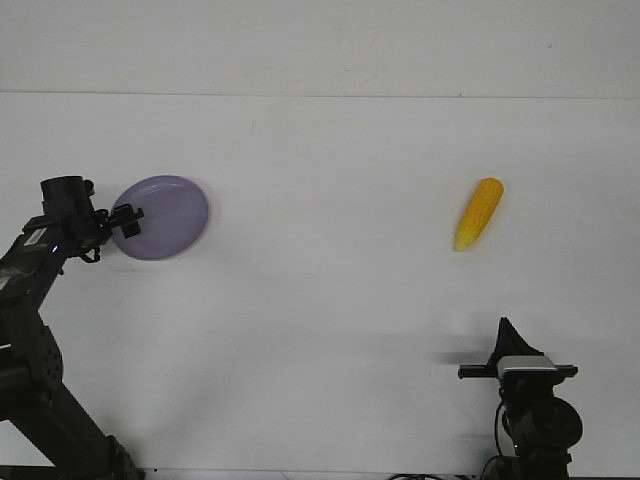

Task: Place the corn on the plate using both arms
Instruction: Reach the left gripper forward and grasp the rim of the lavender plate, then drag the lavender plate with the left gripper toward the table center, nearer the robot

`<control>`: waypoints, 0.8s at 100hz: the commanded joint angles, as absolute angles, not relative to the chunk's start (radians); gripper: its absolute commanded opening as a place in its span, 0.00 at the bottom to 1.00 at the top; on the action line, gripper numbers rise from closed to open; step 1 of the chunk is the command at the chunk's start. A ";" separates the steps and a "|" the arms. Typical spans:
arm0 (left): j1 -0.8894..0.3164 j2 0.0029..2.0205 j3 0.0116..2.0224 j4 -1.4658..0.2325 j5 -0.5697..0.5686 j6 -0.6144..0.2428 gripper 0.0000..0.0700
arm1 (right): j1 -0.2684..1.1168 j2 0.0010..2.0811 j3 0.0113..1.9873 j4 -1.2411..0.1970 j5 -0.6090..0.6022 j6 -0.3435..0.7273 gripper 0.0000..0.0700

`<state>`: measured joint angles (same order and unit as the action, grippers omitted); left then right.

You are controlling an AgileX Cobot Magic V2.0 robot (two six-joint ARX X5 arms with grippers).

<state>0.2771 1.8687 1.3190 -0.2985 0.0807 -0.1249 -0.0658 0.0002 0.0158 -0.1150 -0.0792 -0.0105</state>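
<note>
The yellow corn (478, 213) lies on the white table at the right, tip toward me and apart from both arms. The lavender plate (170, 215) sits at the left. My left gripper (127, 219) reaches in from the left edge, and its fingers are still open at the plate's left rim. My right gripper (505, 335) is low at the front right, well short of the corn. Its fingers are together in a single point and hold nothing.
The white table (320, 300) runs back to a white wall. The left arm's base stands at the front left corner and the right arm's base at the front right.
</note>
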 commanded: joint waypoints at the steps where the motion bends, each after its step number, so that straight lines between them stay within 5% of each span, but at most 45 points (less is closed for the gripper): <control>1: 0.279 1.892 1.339 -0.294 0.090 -0.115 0.48 | -0.065 0.001 0.013 -0.105 -0.079 0.000 0.02; 20: 0.279 1.891 1.340 -0.287 0.090 -0.112 0.00 | -0.065 0.001 0.013 -0.105 -0.079 0.000 0.02; 47: 0.276 1.808 1.340 -0.301 0.165 -0.081 0.01 | -0.065 0.001 0.013 -0.105 -0.079 0.000 0.02; 80: 0.223 1.448 1.334 -0.470 0.369 -0.136 0.01 | -0.065 0.001 0.013 -0.105 -0.079 0.000 0.02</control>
<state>0.2420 1.4994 1.3231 -0.4450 0.3473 -0.1196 -0.0658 0.0002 0.0158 -0.1150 -0.0795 -0.0105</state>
